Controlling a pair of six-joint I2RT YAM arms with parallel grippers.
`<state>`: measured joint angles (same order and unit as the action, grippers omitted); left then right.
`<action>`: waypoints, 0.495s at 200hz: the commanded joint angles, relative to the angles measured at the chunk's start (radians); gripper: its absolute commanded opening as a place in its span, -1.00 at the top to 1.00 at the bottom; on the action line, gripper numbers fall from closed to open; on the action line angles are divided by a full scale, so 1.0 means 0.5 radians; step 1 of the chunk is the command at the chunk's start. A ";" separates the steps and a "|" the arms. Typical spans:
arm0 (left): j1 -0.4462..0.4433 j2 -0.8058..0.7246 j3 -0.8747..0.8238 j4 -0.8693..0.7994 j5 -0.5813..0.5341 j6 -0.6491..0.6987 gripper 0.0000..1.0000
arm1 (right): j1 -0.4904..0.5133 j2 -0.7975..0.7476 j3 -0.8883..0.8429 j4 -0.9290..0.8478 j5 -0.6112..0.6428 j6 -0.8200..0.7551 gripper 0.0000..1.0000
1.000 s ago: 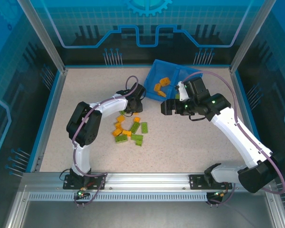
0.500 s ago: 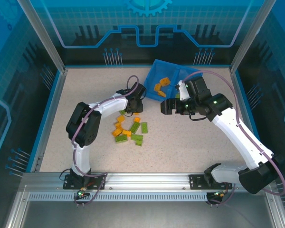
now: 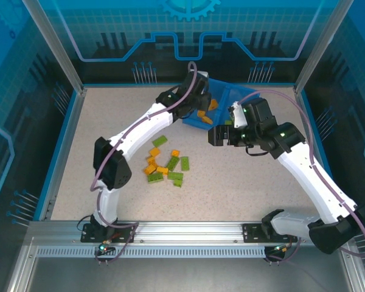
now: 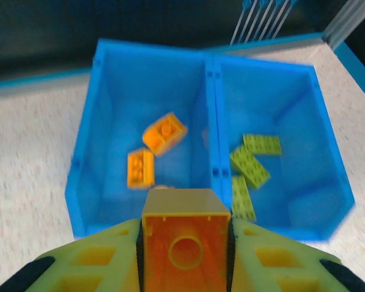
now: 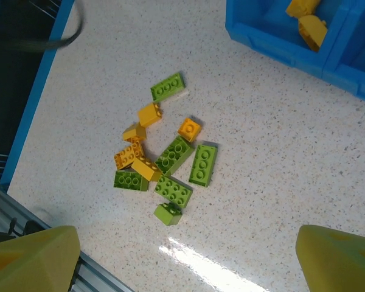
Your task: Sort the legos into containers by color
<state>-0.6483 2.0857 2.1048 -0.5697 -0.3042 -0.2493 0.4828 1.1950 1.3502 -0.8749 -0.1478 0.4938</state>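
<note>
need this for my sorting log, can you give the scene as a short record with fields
left gripper: shut on orange brick, at the tray
right gripper: open, holding nothing
tray: orange bricks in one compartment, green bricks in the other
loose pile: orange and green bricks mixed on the table
progress: sorting partly done

White-shelled left arm (image 3: 137, 129) and right arm (image 3: 307, 167), black at the joints. Purple cable (image 3: 191, 73) looped along each. Black base (image 3: 107, 230) under each. Yellow left fingers (image 4: 91, 264) with moulded hollow pockets, black patches toward the rear; right fingers (image 5: 30, 261) plain yellow.
</note>
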 commanded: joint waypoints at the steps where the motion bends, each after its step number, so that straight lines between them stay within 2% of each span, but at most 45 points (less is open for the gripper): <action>1: 0.026 0.369 0.303 0.015 -0.171 0.239 0.33 | -0.027 -0.074 0.006 -0.034 0.031 0.017 -0.87; 23: 0.061 0.679 0.693 -0.045 -0.236 0.263 0.33 | -0.036 -0.119 -0.010 -0.045 0.043 0.016 -0.88; 37: 0.092 0.816 0.824 -0.032 -0.220 0.211 0.34 | -0.045 -0.142 -0.016 -0.054 0.044 0.011 -0.88; 72: 0.119 0.981 0.846 0.098 -0.159 0.217 0.28 | -0.063 -0.181 -0.019 -0.076 0.051 -0.011 -0.90; 99: 0.119 0.998 0.840 0.075 -0.177 0.165 0.09 | -0.070 -0.193 -0.023 -0.064 0.038 -0.012 -0.92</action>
<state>-0.5865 2.5996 2.4741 -0.5522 -0.3779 -0.1547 0.4606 1.1160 1.3491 -0.8837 -0.1310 0.4961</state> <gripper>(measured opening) 0.416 0.957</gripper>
